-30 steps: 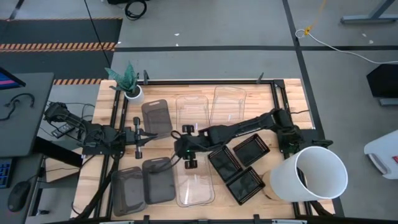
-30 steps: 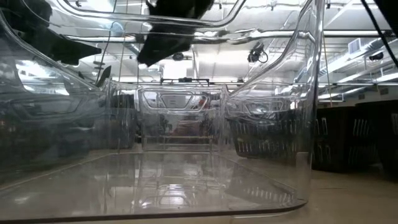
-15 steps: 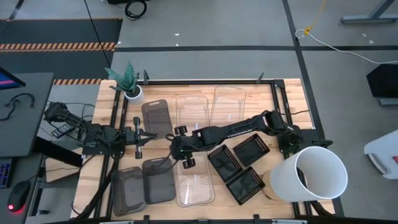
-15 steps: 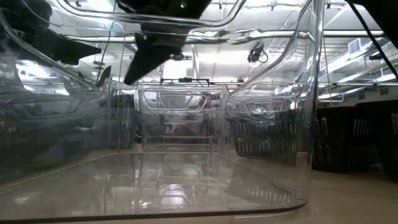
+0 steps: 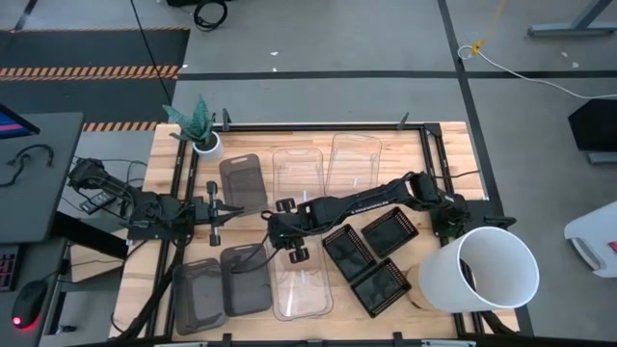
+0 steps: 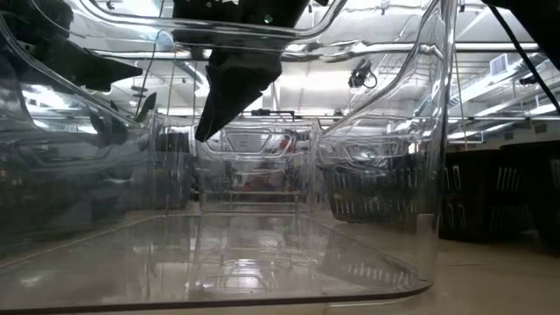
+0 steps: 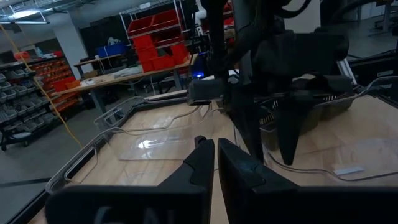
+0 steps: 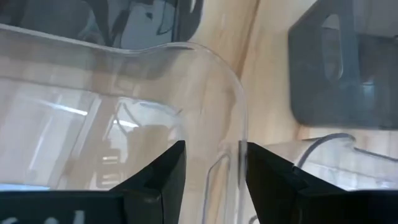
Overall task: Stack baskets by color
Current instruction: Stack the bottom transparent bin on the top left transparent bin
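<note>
My right gripper [image 5: 281, 234] reaches across the table to the far end of the near clear basket [image 5: 301, 284]. In the right wrist view it [image 8: 211, 177] is open, with the fingers astride that clear basket's curved rim [image 8: 186, 53]. The low view looks through the same basket [image 6: 437, 175], and a dark finger [image 6: 229, 96] hangs over its far rim. Two more clear baskets [image 5: 297, 173] [image 5: 355, 159] lie at the back. Grey baskets [image 5: 241, 180] [image 5: 246, 278] [image 5: 200, 294] lie to the left, black mesh baskets [image 5: 388, 229] [image 5: 349, 253] [image 5: 381, 286] to the right. My left gripper [image 5: 224, 209] waits at the left, shut and empty [image 7: 214, 165].
A large white bucket [image 5: 492, 270] lies at the table's front right corner. A small white plant pot [image 5: 205, 145] stands at the back left. A black frame [image 5: 318, 125] edges the wooden table. A grey basket [image 8: 348, 74] lies close beside the right gripper.
My right gripper has come down over the near clear basket's far rim, its fingers narrowing a little. The left arm has stayed put.
</note>
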Controlling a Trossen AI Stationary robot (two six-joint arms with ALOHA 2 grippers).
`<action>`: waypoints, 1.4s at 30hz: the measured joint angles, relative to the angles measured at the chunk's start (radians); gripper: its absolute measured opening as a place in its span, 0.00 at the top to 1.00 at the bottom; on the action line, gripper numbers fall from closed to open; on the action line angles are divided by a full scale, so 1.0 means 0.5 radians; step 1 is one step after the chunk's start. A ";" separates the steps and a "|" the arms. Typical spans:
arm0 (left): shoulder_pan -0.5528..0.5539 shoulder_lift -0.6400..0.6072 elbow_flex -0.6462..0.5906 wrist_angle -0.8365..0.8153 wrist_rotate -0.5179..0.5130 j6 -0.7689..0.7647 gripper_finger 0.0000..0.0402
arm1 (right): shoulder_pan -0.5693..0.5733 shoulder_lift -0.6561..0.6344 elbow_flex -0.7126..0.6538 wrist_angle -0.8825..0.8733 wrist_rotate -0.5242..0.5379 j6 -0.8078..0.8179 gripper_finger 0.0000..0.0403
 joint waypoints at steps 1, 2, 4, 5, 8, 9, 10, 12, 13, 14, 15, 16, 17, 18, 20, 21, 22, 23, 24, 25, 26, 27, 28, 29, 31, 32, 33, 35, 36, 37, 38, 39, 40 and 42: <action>0.000 0.000 0.000 0.000 0.000 -0.001 0.92 | 0.004 0.000 0.001 -0.015 -0.008 0.002 0.60; 0.000 0.000 0.000 0.000 0.000 0.000 0.92 | 0.009 0.000 0.001 -0.034 -0.006 0.016 0.60; 0.000 0.000 -0.001 0.001 0.000 0.000 0.91 | 0.017 0.000 0.001 -0.040 0.001 0.076 0.60; 0.000 0.000 0.000 0.003 0.000 0.000 0.91 | 0.021 -0.003 0.001 -0.048 -0.015 0.102 0.60; 0.000 0.000 -0.001 0.003 0.000 0.000 0.91 | 0.023 -0.006 0.001 -0.092 -0.098 0.143 0.60; 0.000 0.000 -0.001 0.003 0.000 -0.001 0.91 | 0.024 -0.006 0.001 -0.116 -0.105 0.157 0.60; 0.000 0.000 0.000 0.002 0.000 -0.001 0.92 | 0.025 -0.006 0.001 -0.136 -0.105 0.175 0.60; 0.000 0.000 0.000 0.003 0.000 0.000 0.92 | 0.025 -0.006 0.001 -0.162 -0.104 0.205 0.60; 0.000 0.000 -0.001 0.003 0.000 0.000 0.92 | 0.024 -0.006 0.001 -0.169 -0.104 0.211 0.60; 0.000 0.000 0.000 0.002 0.000 0.000 0.93 | 0.025 -0.006 0.001 -0.172 -0.104 0.211 0.60; 0.000 0.000 -0.001 0.003 0.000 -0.001 0.93 | 0.026 -0.006 0.001 -0.172 -0.104 0.210 0.60; 0.000 0.000 0.000 0.003 0.000 0.000 0.93 | 0.028 -0.006 0.001 -0.172 -0.104 0.209 0.60; 0.000 0.000 0.000 0.003 0.000 -0.001 0.93 | 0.028 -0.007 0.001 -0.172 -0.101 0.209 0.60; 0.000 0.000 -0.001 0.003 0.000 -0.001 0.93 | 0.028 -0.007 0.001 -0.172 -0.099 0.209 0.60; 0.000 0.000 0.000 0.003 0.000 -0.001 0.92 | 0.028 -0.007 0.001 -0.179 -0.098 0.209 0.60; 0.000 0.000 0.000 0.003 0.000 0.000 0.92 | 0.028 -0.007 0.001 -0.179 -0.098 0.209 0.60; 0.000 0.000 0.000 0.003 0.000 0.000 0.91 | 0.028 -0.007 0.001 -0.179 -0.098 0.209 0.60; 0.000 0.000 0.000 0.003 0.000 0.000 0.91 | 0.028 -0.007 0.001 -0.181 -0.098 0.209 0.60; 0.000 0.000 -0.001 0.003 0.000 0.000 0.91 | 0.028 -0.008 0.001 -0.186 -0.098 0.209 0.60; 0.000 0.000 0.000 0.003 0.000 0.000 0.91 | 0.028 -0.008 0.001 -0.191 -0.098 0.209 0.60; 0.000 0.000 0.000 0.003 0.000 0.000 0.91 | 0.028 -0.008 0.001 -0.193 -0.097 0.209 0.60; 0.000 0.000 0.000 0.003 0.000 0.000 0.92 | 0.028 -0.008 0.001 -0.193 -0.093 0.209 0.60; 0.000 0.000 0.000 0.003 0.000 0.000 0.92 | 0.028 -0.008 0.001 -0.195 -0.082 0.209 0.60; 0.000 0.000 -0.001 0.003 0.000 0.000 0.93 | 0.028 -0.008 0.001 -0.196 -0.078 0.206 0.60; 0.000 0.000 -0.001 0.003 0.000 -0.001 0.93 | 0.028 -0.007 0.001 -0.196 -0.047 0.204 0.60; 0.000 0.000 0.000 0.003 0.000 0.000 0.93 | 0.028 -0.006 0.001 -0.196 -0.030 0.204 0.60; 0.000 0.000 0.000 0.003 0.000 0.000 0.94 | 0.028 -0.006 0.001 -0.197 -0.028 0.204 0.60; 0.000 0.000 0.000 0.003 0.000 0.000 0.94 | 0.028 -0.005 0.001 -0.208 -0.030 0.205 0.61; 0.000 0.000 0.000 0.003 0.000 0.000 0.93 | 0.028 -0.005 0.001 -0.224 -0.030 0.205 0.61; 0.000 0.000 0.000 0.003 0.000 -0.001 0.93 | 0.028 -0.004 0.001 -0.244 -0.030 0.205 0.62; 0.000 0.000 -0.001 0.003 0.000 -0.001 0.93 | 0.028 -0.004 0.001 -0.259 -0.030 0.208 0.63; 0.000 0.000 -0.001 0.003 0.000 0.000 0.92 | 0.028 -0.004 0.001 -0.267 -0.030 0.215 0.64; 0.000 0.000 0.000 0.003 0.000 0.000 0.92 | 0.028 -0.004 0.001 -0.271 -0.030 0.227 0.65; 0.000 0.000 0.000 0.003 0.000 0.000 0.92 | 0.028 -0.004 0.001 -0.276 -0.030 0.241 0.68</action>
